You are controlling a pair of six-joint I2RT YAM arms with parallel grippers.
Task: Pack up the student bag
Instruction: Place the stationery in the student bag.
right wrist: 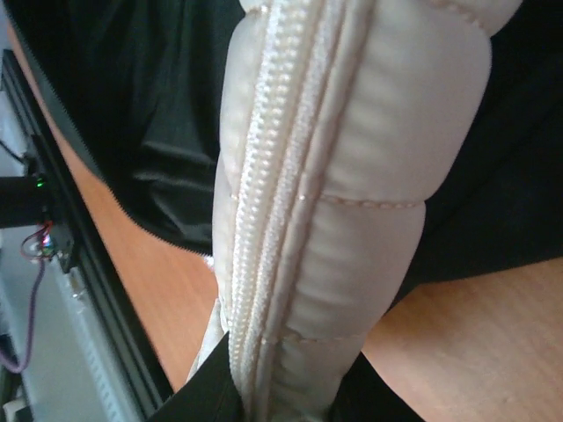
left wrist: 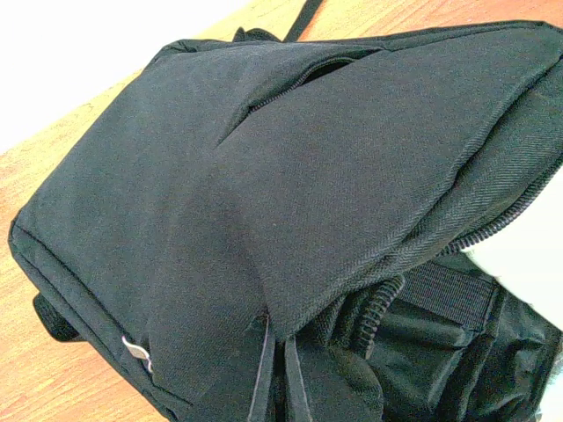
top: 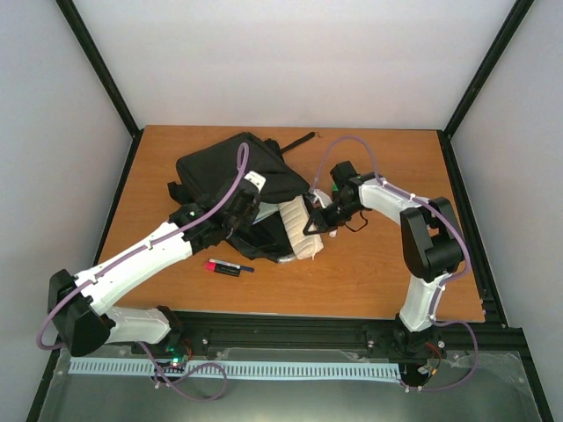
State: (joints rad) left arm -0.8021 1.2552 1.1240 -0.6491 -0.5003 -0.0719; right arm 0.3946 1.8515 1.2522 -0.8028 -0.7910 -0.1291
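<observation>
Left gripper (left wrist: 277,356): closed on a fold of the backpack (top: 224,167), with the black fabric pinched between the two dark fingers and pulled up into a tented flap. Below the flap, the left wrist view shows an open zip and dark lining.

Right gripper (right wrist: 281,400): closed narrowly on one end of a cream padded pouch (right wrist: 352,176), one finger on each side. The pouch's zip runs along the edge facing the wrist camera.

Backpack position: on the wooden table (top: 378,281), left of centre and toward the far side, between the two arms.

Pouch position: at the near right edge of the backpack, touching it, with black fabric behind both of its sides.

Other item: a marker (top: 227,267) lies flat on the table just in front of the backpack, apart from both grippers.
</observation>
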